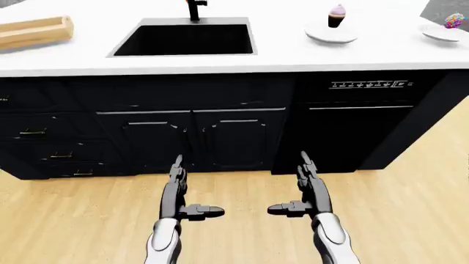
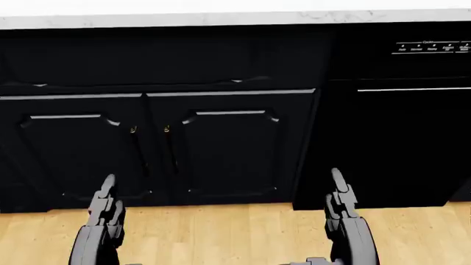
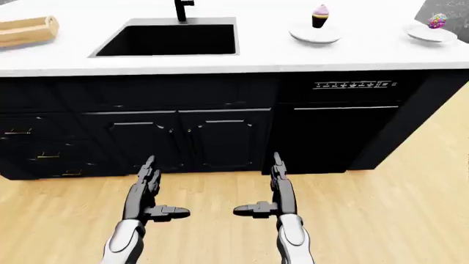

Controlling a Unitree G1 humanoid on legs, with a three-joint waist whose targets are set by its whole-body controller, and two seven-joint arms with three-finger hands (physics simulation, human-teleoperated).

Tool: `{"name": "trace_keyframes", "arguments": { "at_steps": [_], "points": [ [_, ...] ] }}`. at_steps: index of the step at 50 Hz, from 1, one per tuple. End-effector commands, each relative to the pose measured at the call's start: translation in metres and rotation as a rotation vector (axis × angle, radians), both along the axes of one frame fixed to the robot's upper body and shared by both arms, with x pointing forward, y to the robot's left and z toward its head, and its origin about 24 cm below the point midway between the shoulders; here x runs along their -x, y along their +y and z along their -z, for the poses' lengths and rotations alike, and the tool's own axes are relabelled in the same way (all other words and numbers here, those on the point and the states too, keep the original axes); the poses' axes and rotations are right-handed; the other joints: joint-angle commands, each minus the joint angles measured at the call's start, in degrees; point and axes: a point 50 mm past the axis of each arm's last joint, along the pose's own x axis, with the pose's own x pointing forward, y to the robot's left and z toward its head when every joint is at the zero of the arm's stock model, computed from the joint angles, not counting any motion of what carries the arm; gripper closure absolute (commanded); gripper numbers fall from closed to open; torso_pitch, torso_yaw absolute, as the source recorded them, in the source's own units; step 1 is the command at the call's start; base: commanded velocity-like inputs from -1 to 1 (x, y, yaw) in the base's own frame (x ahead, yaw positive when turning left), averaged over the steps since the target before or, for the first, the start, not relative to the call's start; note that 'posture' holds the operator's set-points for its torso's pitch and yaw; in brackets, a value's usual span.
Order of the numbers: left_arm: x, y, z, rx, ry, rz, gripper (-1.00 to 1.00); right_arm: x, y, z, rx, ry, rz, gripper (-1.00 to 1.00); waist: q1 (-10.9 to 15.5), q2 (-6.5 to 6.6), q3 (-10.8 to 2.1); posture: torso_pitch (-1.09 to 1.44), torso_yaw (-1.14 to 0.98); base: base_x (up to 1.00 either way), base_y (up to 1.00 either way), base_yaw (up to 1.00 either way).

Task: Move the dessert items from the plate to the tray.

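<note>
Cupcake point(image 1: 336, 15) with the purple top is what I am after, but going left to right across the white table point(image 1: 279, 52), the wooden tray point(image 1: 33, 30) comes first, at the far left edge of the left-eye view. Next is the black sink point(image 1: 187, 38) with its dark faucet point(image 1: 195, 8) at the top edge. Right of the sink the cupcake stands upright on a small white plate point(image 1: 331, 36), well apart from the tray. Further right, at the edge of the view, a second plate point(image 1: 440, 33) carries a round, speckled, colourful sweet point(image 1: 454, 21).

Below the table run dark cabinets point(image 1: 191, 137), and right of them a dishwasher point(image 1: 367, 126) with a row of small white markings on its panel; they are too small for me to read in full in any view.

My left hand point(image 1: 180, 192) and right hand point(image 1: 308, 192) hang low over the wood floor point(image 1: 410, 220), both empty. On each, the fingers point up and stand spread, with the thumb stuck out sideways toward the other hand, touching nothing.

I judge the task has not begun: both desserts sit on their plates and I stand off from the table. The next move calls for stepping closer and to the right, then raising my right hand toward the cupcake. Carrying it past the sink to the tray will be a long reach, likely needing a sidestep.
</note>
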Motion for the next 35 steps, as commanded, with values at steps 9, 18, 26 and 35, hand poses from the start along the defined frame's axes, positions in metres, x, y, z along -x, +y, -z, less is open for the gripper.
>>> {"name": "trace_keyframes", "arguments": {
  "at_steps": [9, 18, 26, 35],
  "points": [
    [-0.009, -0.004, -0.052, -0.019, -0.180, 0.043, -1.00, -0.009, 0.002, -0.042, 0.020, -0.170, -0.030, -1.00, 0.45, -0.42, -4.29, 0.00, 0.00, 0.00, 0.00, 0.00],
    [-0.022, -0.010, -0.128, 0.008, -0.205, 0.130, -1.00, -0.019, -0.005, -0.092, 0.080, -0.213, -0.038, -1.00, 0.56, -0.20, -5.07, 0.00, 0.00, 0.00, 0.00, 0.00],
    [-0.031, -0.017, -0.189, 0.041, -0.218, 0.200, -1.00, -0.031, -0.009, -0.153, 0.038, -0.288, -0.073, -1.00, 0.90, 1.32, -2.34, 0.00, 0.00, 0.19, -0.12, 0.00],
    [-0.033, -0.017, -0.219, 0.049, -0.245, 0.207, -1.00, -0.038, -0.012, -0.176, 0.035, -0.325, -0.087, -1.00, 3.67, -0.39, -3.24, 0.00, 0.00, 0.56, -0.44, 0.00]
  ]
}}
